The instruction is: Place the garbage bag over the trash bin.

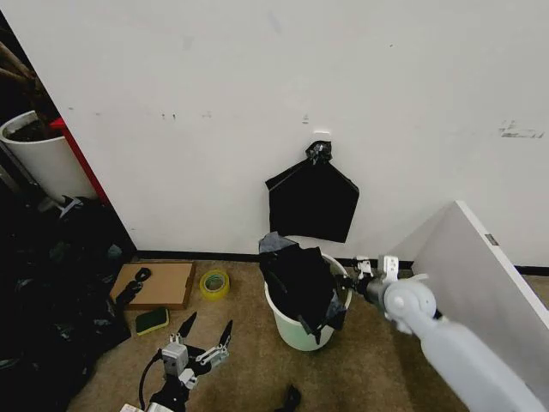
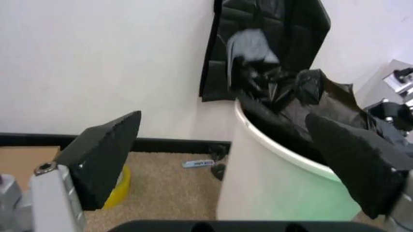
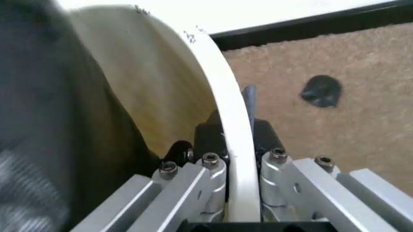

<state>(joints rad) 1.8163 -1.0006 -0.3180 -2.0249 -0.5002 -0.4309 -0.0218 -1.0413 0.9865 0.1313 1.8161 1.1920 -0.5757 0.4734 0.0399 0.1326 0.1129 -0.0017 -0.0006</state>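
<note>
White wall (image 1: 257,86) above tan carpet (image 1: 249,360).
A black baseboard (image 1: 197,256) runs along the wall's foot; a flat black bag (image 1: 313,202) hangs on the wall, and cardboard (image 1: 163,283) lies down to the left of it near the baseboard.

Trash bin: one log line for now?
right gripper shut on trash bin rim | garbage bag partly over bin | left gripper open, low

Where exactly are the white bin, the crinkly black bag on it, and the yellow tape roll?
Bin (image 1: 296,330), head view, front wall.
Bag (image 1: 300,279), head view, middle of the draped plastic.
Tape roll (image 1: 214,283), head view, its ring.
</note>
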